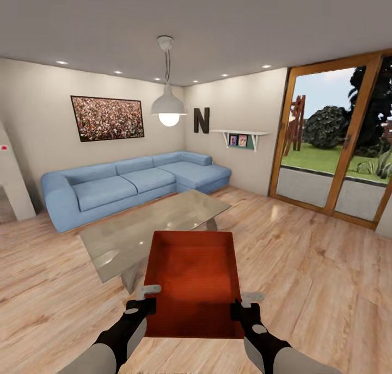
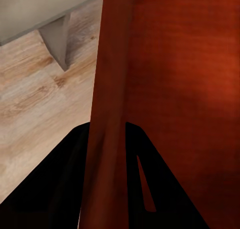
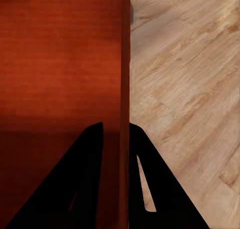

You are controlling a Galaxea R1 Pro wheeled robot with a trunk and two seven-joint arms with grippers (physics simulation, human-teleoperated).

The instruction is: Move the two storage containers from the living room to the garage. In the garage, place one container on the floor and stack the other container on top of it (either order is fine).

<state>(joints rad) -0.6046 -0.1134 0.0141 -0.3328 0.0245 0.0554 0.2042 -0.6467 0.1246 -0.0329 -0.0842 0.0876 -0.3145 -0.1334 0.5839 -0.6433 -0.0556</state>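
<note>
I am still in the living room with one storage container [image 1: 193, 284] held level at my twelve o'clock, left gripper [image 1: 142, 299] and right gripper [image 1: 245, 304] each clamped on a thin side wall, a plain lidless red-orange box, so the garage and all stacking remain ahead.

My black grippers, left [image 1: 142, 303] and right [image 1: 245, 307], flank a red-orange rectangular storage container [image 1: 195, 279]; light wood-plank floor [image 1: 321, 265]; blue fabric corner sofa [image 1: 130, 183].
</note>
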